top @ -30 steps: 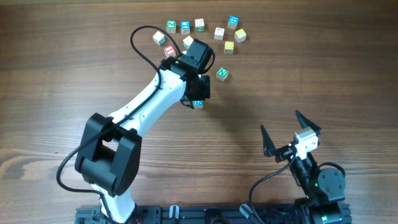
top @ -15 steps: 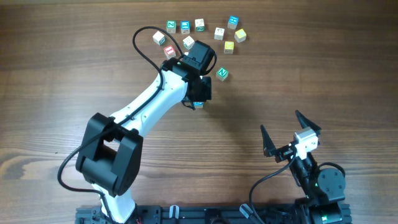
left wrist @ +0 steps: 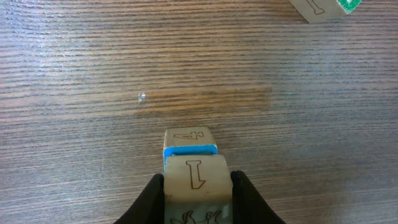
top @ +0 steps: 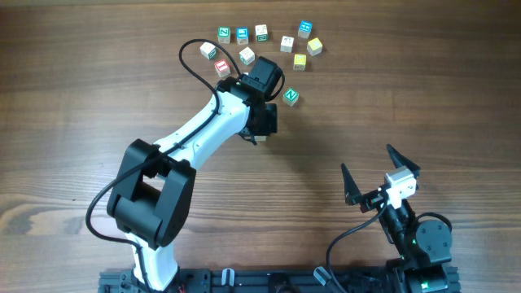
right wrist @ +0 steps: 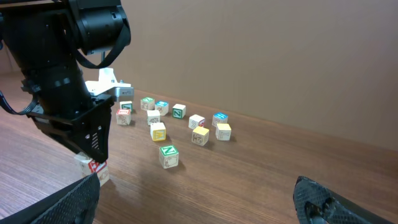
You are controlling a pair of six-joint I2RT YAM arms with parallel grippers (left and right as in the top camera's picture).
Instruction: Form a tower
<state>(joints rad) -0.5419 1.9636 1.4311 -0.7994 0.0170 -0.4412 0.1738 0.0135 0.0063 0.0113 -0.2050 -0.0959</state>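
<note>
Left gripper [left wrist: 196, 186] fingers pinch the top cube of the tower [left wrist: 189, 142], a two-cube stack mid-table, just near of the loose cubes [top: 262, 34] scattered far; right gripper [top: 365, 159] near right, fingers spread wide, holding nothing

Overhead looks straight down on my table [top: 423, 98] from afar; left wrist view hugs the wood closely; right wrist view looks low across it, sharing the loose cubes [right wrist: 199, 135] with overhead.
</note>
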